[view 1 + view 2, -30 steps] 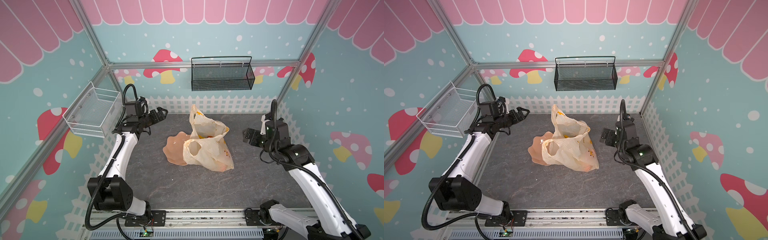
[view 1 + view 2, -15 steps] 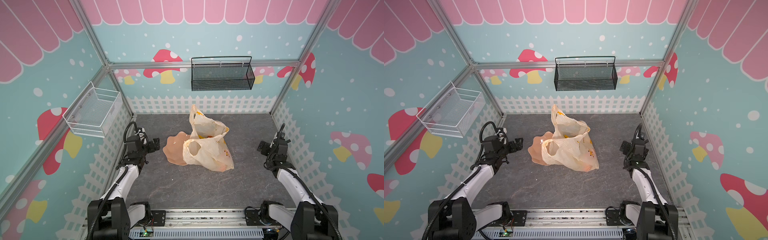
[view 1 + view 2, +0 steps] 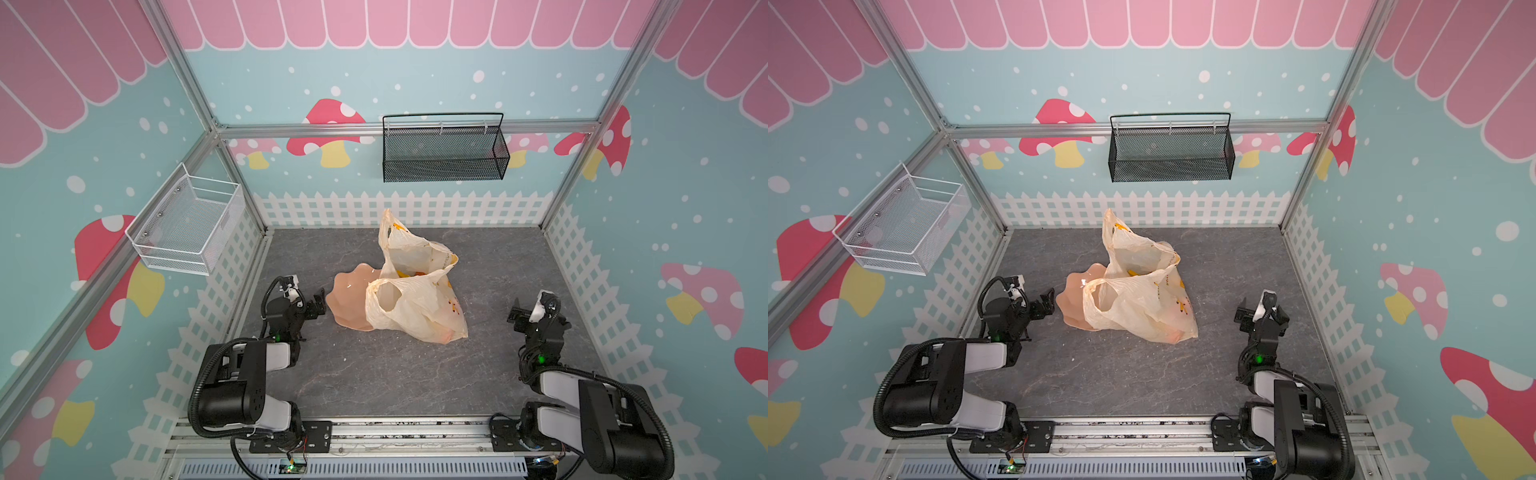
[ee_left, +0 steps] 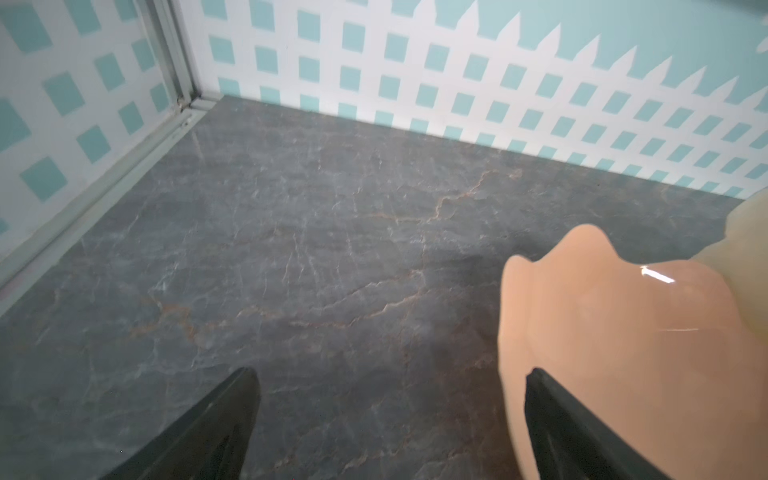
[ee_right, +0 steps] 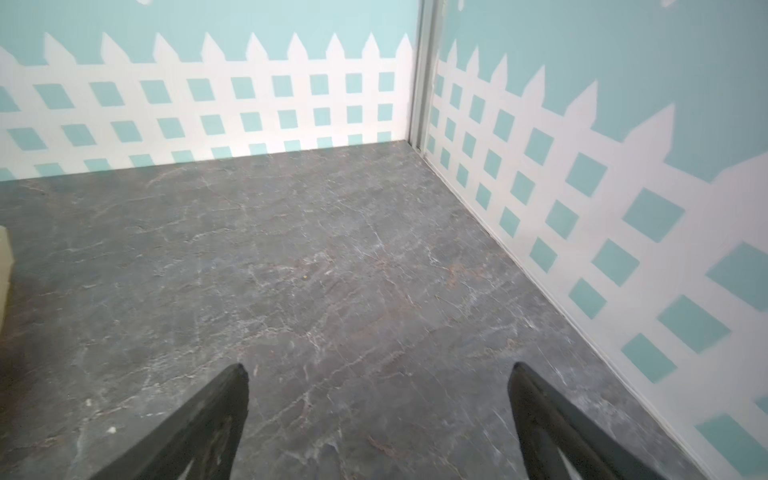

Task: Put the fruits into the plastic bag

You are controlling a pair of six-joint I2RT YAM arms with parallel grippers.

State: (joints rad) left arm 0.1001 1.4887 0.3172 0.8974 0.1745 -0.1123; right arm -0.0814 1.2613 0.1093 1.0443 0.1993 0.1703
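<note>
A thin, crinkly, cream-yellow plastic carrier bag (image 3: 415,305) printed with yellow bananas is seen in both top views, standing slumped in the middle of the grey marble-patterned tabletop (image 3: 374,374). One loop handle is raised toward the back wall, and the other is folded toward the left. Through the open mouth of the bag some small yellow and orange toy fruits (image 3: 406,273) are seen inside it. A pinkish shape is also shown through the thin wall at the near right corner, but how many pieces are inside cannot be told. The left part of the bag is laid over a peach-pink wavy-edged dish (image 3: 347,299), whose free edge is turned to the left arm. The left gripper (image 4: 388,374) is spread wide with nothing between its fingers. In the left wrist view one finger is seen in front of the dish rim – whether it is touched cannot be told. The right gripper (image 5: 378,370) is also spread wide and nothing is held in it – it is kept low over the bare tabletop near the right wall, well apart from the bag.
</note>
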